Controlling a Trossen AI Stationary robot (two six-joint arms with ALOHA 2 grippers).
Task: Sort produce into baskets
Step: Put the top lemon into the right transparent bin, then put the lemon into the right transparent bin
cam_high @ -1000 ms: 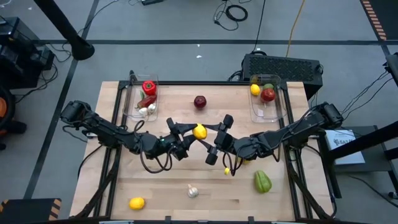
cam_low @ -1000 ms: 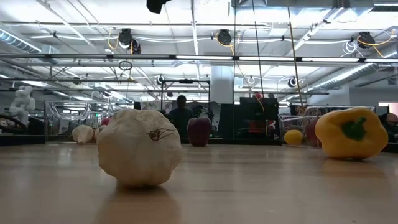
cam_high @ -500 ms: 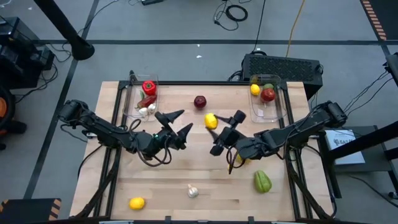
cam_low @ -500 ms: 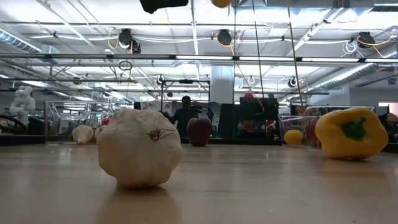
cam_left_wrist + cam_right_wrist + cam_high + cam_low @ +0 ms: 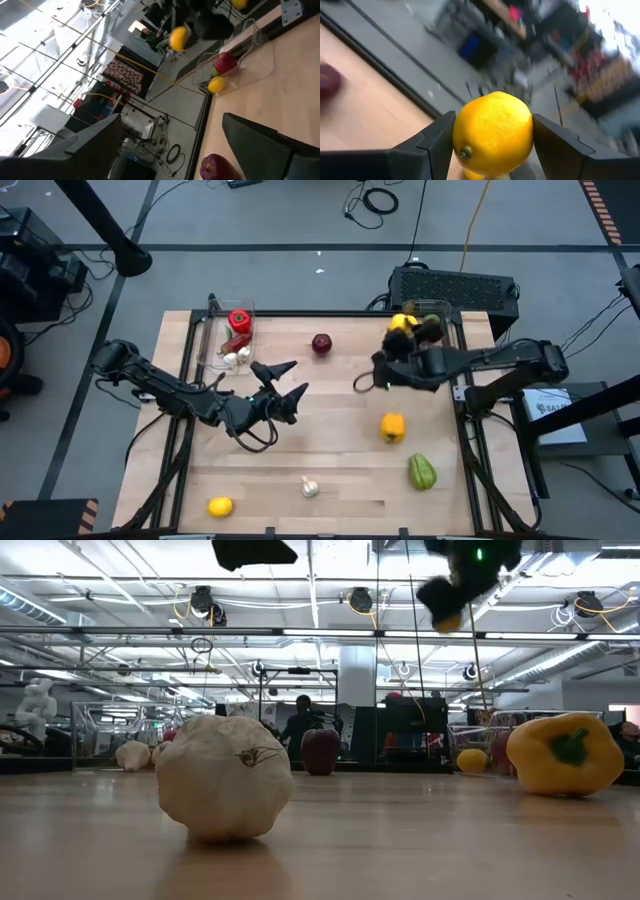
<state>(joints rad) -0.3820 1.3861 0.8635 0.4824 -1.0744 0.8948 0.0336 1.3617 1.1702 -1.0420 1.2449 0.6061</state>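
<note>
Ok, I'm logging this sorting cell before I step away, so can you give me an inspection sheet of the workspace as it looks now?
Surface: wooden table, bare between scattered pieces.
Job's things: loose apple, yellow pepper, green pepper, garlic, lemon; left basket and right basket each hold produce.
Clutter: nothing seen.
Grippers: left gripper open, empty, above mid-table; right gripper holds a held lemon near the right basket.
Cables: on floor and black box.
Surroundings: a person beyond the table.

Lemon (image 5: 492,132) – bright yellow, pinched in the right gripper (image 5: 400,330) over the right basket (image 5: 447,362) at 1 o'clock; left basket (image 5: 218,345) at 11 w/ red pepper (image 5: 239,319), garlic (image 5: 233,357).
</note>
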